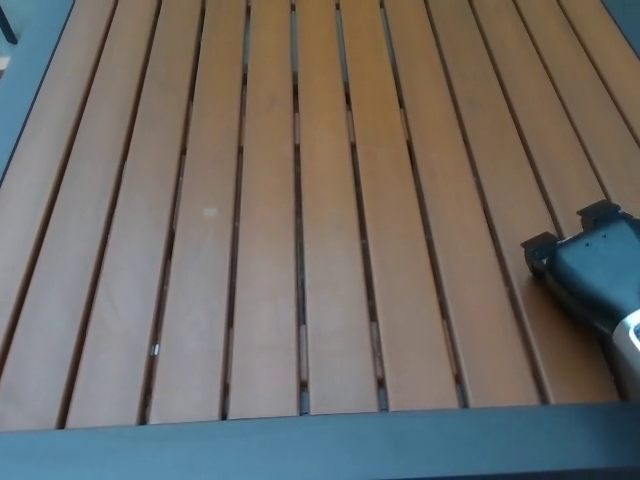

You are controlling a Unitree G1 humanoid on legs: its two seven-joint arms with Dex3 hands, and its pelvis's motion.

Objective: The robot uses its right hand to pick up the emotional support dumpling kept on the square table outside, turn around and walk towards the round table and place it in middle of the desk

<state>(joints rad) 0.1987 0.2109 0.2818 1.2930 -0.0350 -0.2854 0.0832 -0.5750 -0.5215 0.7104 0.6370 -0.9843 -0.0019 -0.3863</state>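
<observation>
The emotional support dumpling is not showing anywhere in the head view; whether it is sitting inside the right hand (590,275) cannot be told, since only the black back of that hand is facing the camera. The hand is lying at the right edge of the frame, a little below the middle, low over the table (300,200) or resting on it, which one is not clear. Two short fingers (540,245) are poking out toward the upper left, but their tips and the palm side are hidden, so how far they are spread, and whether they are holding anything, cannot be judged. A sliver of the silver wrist (630,345) is showing in the lower right corner. The table is filling nearly the whole frame, its reddish-brown wooden slats running from the bottom up toward the top, with dark gaps between them. A dark frame edge (300,445) is bordering the slats along the bottom and rising up the upper left side.
</observation>
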